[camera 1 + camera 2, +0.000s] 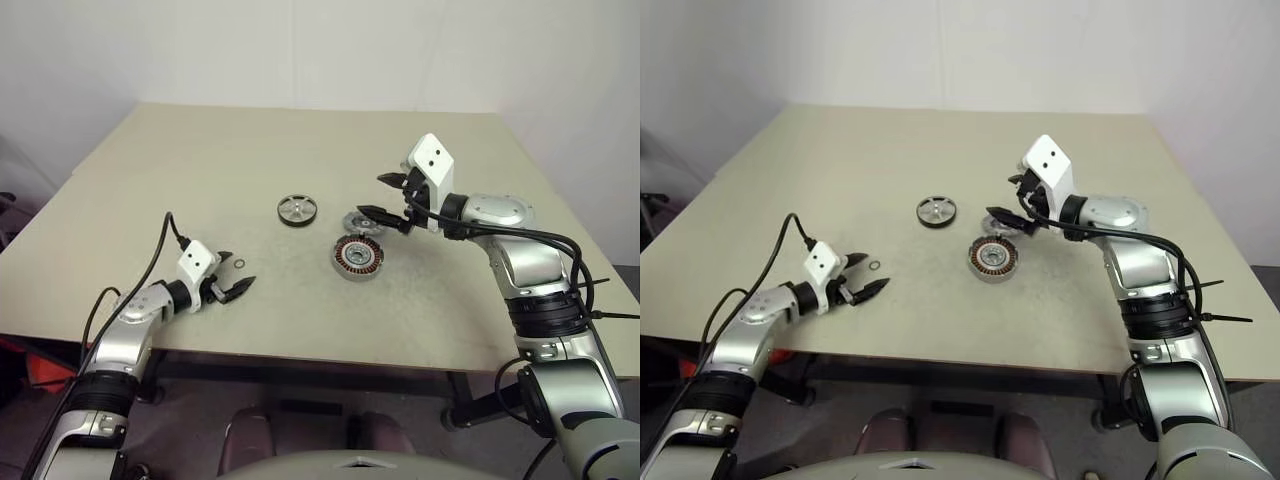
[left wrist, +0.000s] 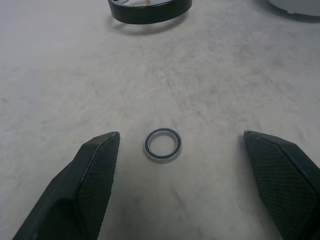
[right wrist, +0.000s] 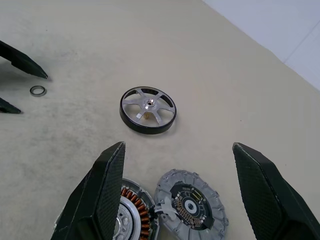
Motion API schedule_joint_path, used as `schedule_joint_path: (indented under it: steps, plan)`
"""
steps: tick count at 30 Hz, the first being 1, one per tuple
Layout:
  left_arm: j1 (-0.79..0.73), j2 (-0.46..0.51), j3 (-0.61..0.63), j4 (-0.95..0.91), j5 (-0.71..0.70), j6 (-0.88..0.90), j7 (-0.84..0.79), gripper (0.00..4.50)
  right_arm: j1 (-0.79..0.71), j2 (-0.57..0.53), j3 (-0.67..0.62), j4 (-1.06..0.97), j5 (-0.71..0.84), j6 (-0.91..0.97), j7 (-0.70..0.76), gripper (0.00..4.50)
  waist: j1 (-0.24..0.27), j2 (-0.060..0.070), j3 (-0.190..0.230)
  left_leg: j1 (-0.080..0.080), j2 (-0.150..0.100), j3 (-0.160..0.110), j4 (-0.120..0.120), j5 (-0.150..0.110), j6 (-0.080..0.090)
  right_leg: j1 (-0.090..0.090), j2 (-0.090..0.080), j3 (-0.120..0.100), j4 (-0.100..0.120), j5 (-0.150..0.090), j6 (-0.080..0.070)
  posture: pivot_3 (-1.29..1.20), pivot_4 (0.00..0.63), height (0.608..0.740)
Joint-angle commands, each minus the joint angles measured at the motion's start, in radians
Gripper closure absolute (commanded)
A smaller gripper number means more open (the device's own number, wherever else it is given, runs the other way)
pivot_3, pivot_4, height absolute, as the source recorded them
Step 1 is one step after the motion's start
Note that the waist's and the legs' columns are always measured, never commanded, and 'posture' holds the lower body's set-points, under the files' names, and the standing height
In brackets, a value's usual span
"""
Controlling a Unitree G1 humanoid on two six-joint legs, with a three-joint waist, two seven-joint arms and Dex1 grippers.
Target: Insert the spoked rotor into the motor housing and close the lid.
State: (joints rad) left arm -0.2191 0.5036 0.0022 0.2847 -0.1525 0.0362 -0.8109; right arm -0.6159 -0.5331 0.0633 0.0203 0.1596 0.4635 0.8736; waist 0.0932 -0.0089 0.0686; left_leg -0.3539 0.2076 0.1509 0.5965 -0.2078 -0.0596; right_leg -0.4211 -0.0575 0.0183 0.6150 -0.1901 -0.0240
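The spoked rotor (image 3: 148, 110) lies flat on the worktop (image 1: 300, 150) beyond the right fingers (image 3: 107, 195) — spread wide, empty — which hover above the motor housing (image 1: 357, 256) and touching lid (image 3: 190, 205). Left fingers (image 2: 87, 185), open, flank a small ring (image 2: 163, 146).

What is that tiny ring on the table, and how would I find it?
Start at the beige table and find the robot's left tool, open near the front edge. The small ring lies flat between its fingertips. Unlike the black-rimmed spoked rotor and the coil-filled motor housing farther in, it is tiny, thin and hollow.
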Motion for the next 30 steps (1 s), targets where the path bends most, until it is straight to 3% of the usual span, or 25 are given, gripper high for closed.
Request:
schedule_joint_path:
  steps: [1,5,8,12,30]
  plan:
    - [-0.011,0.0,-0.02,-0.007,0.031,0.021,0.027,0.3,-0.037,-0.001,-0.011,-0.009,0.008,-0.019,-0.015,0.63,0.001,0.0,0.0,0.001,0.0,0.0,0.0,0.0,0.0,0.001,0.0,0.0,0.0,0.0,0.0,0.0,0.0,0.74]
    - [-0.006,-0.001,-0.021,-0.014,0.03,0.036,0.039,0.3,-0.044,0.0,-0.011,-0.003,0.009,-0.02,-0.021,0.63,0.001,0.001,0.0,0.003,0.0,0.0,0.0,0.0,0.0,0.003,0.0,0.0,0.0,-0.001,0.002,0.0,0.0,0.74]
    - [0.002,0.005,-0.013,-0.021,0.023,0.042,0.038,0.88,-0.048,-0.003,-0.013,0.008,0.008,-0.025,-0.024,0.6,0.001,0.001,0.0,0.004,0.0,0.0,0.0,0.0,0.0,0.003,0.0,0.0,0.002,-0.003,0.004,0.0,0.0,0.74]
    - [0.005,0.009,-0.009,-0.029,0.025,0.05,0.047,2.14,-0.056,-0.005,-0.015,0.024,0.007,-0.034,-0.028,0.6,0.0,0.001,0.0,0.005,0.0,0.0,0.0,0.0,-0.001,0.003,0.0,0.0,0.004,-0.003,0.004,0.0,0.0,0.74]
    - [-0.046,-0.017,0.052,0.018,-0.002,0.029,0.155,2.14,-0.078,-0.007,-0.006,0.086,-0.004,-0.08,-0.026,0.6,-0.001,0.001,-0.001,0.003,0.0,0.0,0.0,0.001,-0.002,0.001,0.0,0.0,0.004,0.0,0.0,0.0,0.0,0.74]
